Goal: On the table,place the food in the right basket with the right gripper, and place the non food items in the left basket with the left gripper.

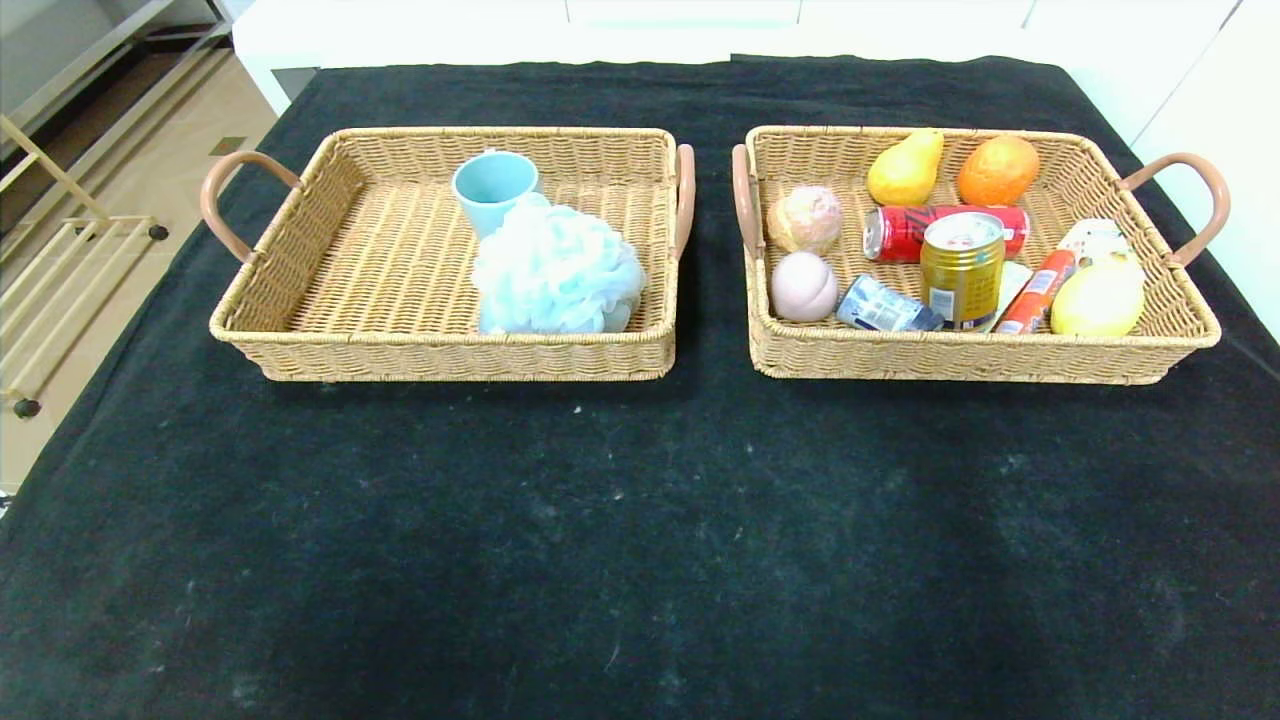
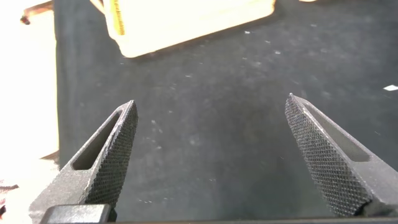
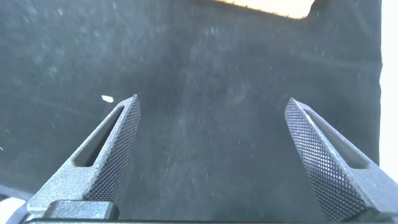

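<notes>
Bare black cloth (image 1: 640, 540) in front; both baskets (image 1: 450, 355) filled.

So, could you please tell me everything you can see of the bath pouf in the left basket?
The bath pouf is a pale blue and white ball of gathered, ruffled mesh that looks soft. It lies in the left basket, in the near corner closest to the other basket, rising above the rim. Its far side presses against the light blue cup, which stands upright behind it. Nothing grips it.
</notes>
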You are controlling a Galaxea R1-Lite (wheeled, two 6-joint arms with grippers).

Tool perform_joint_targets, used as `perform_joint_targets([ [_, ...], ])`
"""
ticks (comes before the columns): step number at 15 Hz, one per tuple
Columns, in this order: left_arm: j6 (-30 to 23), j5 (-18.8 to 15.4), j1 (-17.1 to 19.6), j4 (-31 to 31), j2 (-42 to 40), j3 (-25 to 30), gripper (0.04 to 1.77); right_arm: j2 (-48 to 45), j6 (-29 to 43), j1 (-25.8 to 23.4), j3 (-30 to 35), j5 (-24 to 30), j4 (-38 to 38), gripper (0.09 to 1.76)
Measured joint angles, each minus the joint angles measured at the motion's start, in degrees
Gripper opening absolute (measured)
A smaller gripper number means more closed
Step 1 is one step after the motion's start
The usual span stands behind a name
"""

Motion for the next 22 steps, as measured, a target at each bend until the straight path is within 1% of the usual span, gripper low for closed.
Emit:
perform_joint_targets([
  [3, 0.02, -0.33, 0.24, 0.61, -2.27, 0.43, 1.72, -1.27, 0.55, 0.63, 1.57, -2.34, -0.63, 1.7],
  [6, 0.0, -0.72, 1.04, 3.17, -4.19, 0.51, 1.72, -1.96, 0.5, 4.75, 1.8, -6.89, -1.18, 1.7],
  [7, 0.0, -1.02, 1.34, 3.74, -5.02, 1.15, 1.72, -2.62, 0.57, 5.5, 2.84, -7.44, -1.07, 1.7],
  [9, 0.0, -1.16, 2.01, 3.0, -6.92, 3.61, 1.72, -4.8, 0.61, 5.78, 5.72, -7.69, -1.18, 1.7],
  [11, -0.02, -1.6, 2.39, 0.3, -9.41, 7.0, 1.72, -7.45, 0.61, 5.47, 8.44, -7.79, -1.55, 1.7],
  [12, -0.06, -1.62, 2.45, -1.74, -10.7, 9.25, 1.72, -8.87, 0.61, 5.36, 9.98, -7.88, -3.17, 1.7],
  [13, -0.04, -1.55, 2.54, -5.3, -12.3, 12.31, 1.72, -10.14, 0.6, 5.3, 11.97, -7.91, -6.84, 1.7],
  [14, -0.09, -1.24, 2.54, -10.12, -13.74, 15.76, 1.72, -11.34, 0.55, 5.24, 14.7, -7.94, -12.17, 1.7],
  [15, -0.33, -0.22, 2.61, -15.3, -14.95, 19.65, 1.72, -12.48, 0.49, 5.13, 18.12, -8.73, -18.33, 1.7],
  [17, -1.3, 3.75, 2.65, -26.0, -16.59, 28.29, 1.72, -14.06, 0.44, 4.89, 24.91, -14.1, -27.95, 1.7],
  [19, -1.88, 6.69, 2.72, -35.49, -17.51, 36.93, 1.72, -15.14, 0.57, 4.75, 31.12, -17.9, -35.56, 1.7],
  [20, -2.05, 7.75, 2.72, -38.44, -17.76, 40.68, 1.72, -15.66, 0.55, 4.73, 34.35, -19.3, -39.12, 1.7],
  [22, -2.6, 8.9, 2.74, -41.8, -18.07, 46.78, 1.72, -16.62, 0.35, 4.69, 39.97, -20.66, -46.1, 1.7],
])
